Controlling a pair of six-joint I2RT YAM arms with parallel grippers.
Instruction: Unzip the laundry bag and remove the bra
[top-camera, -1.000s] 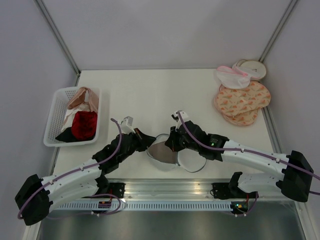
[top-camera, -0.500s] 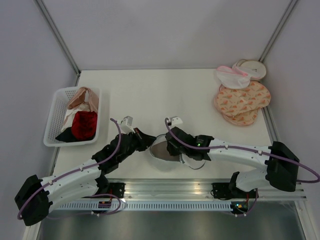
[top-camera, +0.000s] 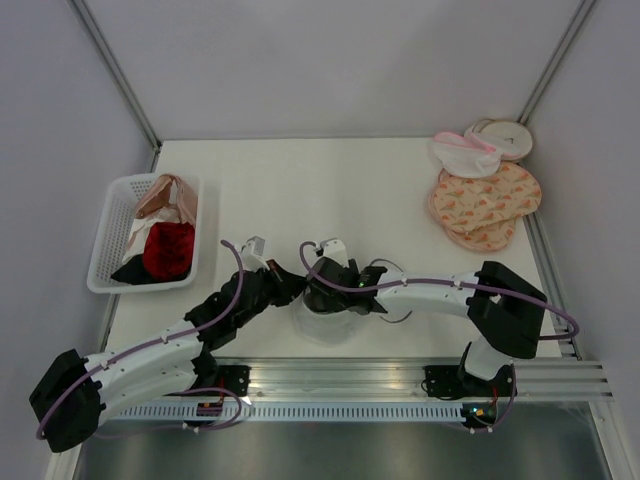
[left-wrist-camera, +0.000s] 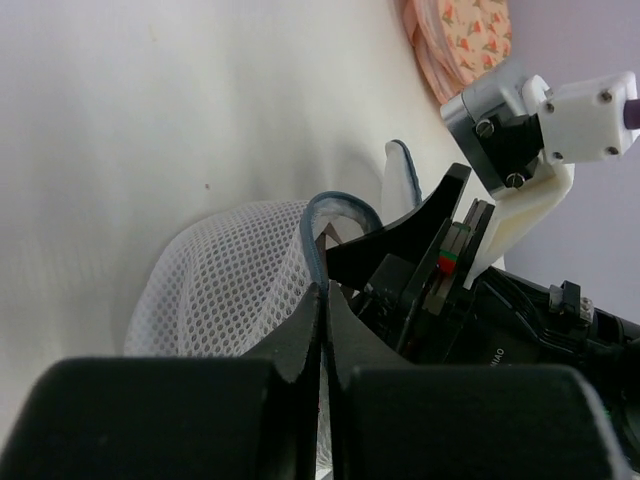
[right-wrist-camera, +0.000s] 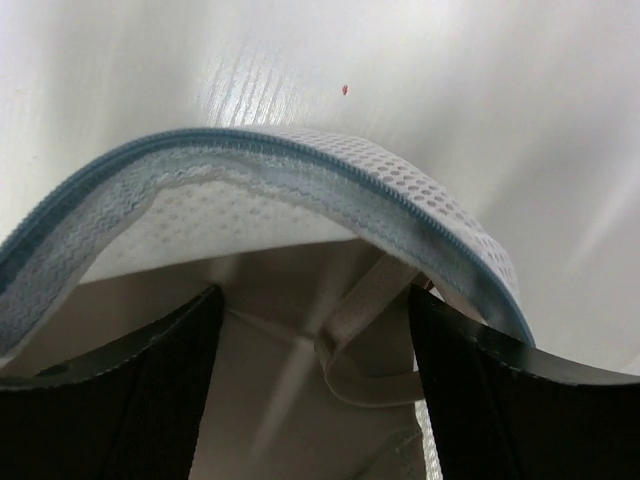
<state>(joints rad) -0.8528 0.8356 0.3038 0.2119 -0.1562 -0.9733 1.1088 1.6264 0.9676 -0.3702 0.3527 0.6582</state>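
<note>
**A:** Laundry bag (top-camera: 325, 325): where is it, and what's inside?

**B:** Between both grippers, unzipped; the taupe bra (right-wrist-camera: 270, 400) lies inside. Right gripper (right-wrist-camera: 312, 300) spread within its mouth; left gripper (left-wrist-camera: 322, 300) pressed together at its mesh.

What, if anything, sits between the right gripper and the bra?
Nothing visible. The right gripper is open at the unzipped mouth of the laundry bag, and the bra, beige fabric and strap, lies bare between its fingers. The bag's blue zipper edge arches beyond them, not across.
</note>
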